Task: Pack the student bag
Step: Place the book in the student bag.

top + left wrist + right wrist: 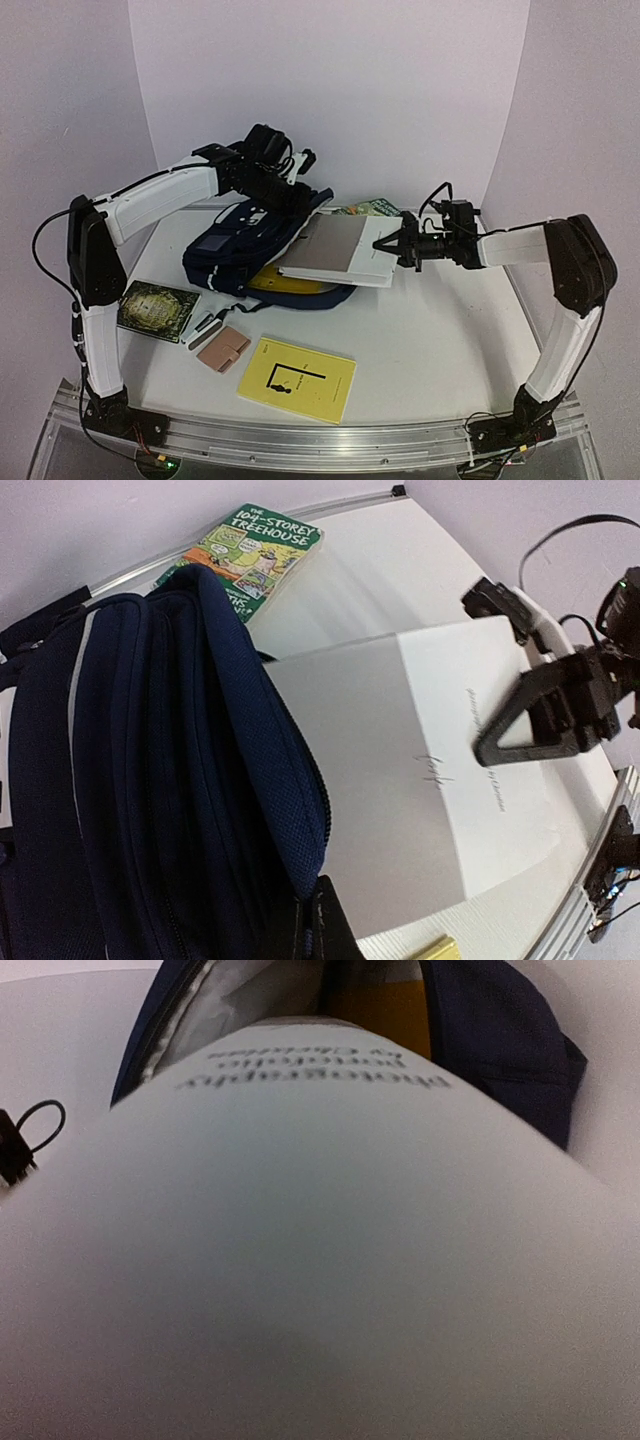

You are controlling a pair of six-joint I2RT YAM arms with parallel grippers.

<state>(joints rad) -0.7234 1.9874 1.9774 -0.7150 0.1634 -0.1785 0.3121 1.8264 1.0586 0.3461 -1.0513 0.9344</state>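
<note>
Dark green book (157, 308): flat by the table's (440, 340) left edge.
Tan wallet (223, 350): near the front edge, right of the green book, beside a small grey object (203, 328).
Student bag (235, 250): lying left of the table's centre, toward the back edge, mouth facing right.
Left gripper (298, 200): at the bag's upper rim; fingers closed tight, pinching the navy fabric at the mouth and holding it up.
Yellow book (297, 377): flat near the front edge, about mid-table.
Yellow item (285, 282): in the bag's mouth, under the grey book.
Grey book (340, 250): off the table, its left end at the bag's mouth, its right end in the right gripper.
Treehouse book (370, 208): flat near the back edge, behind the grey book.
Right gripper (404, 246): right of centre; black fingers (530, 725) narrowly parted and clamped on the grey book's right edge.
</note>
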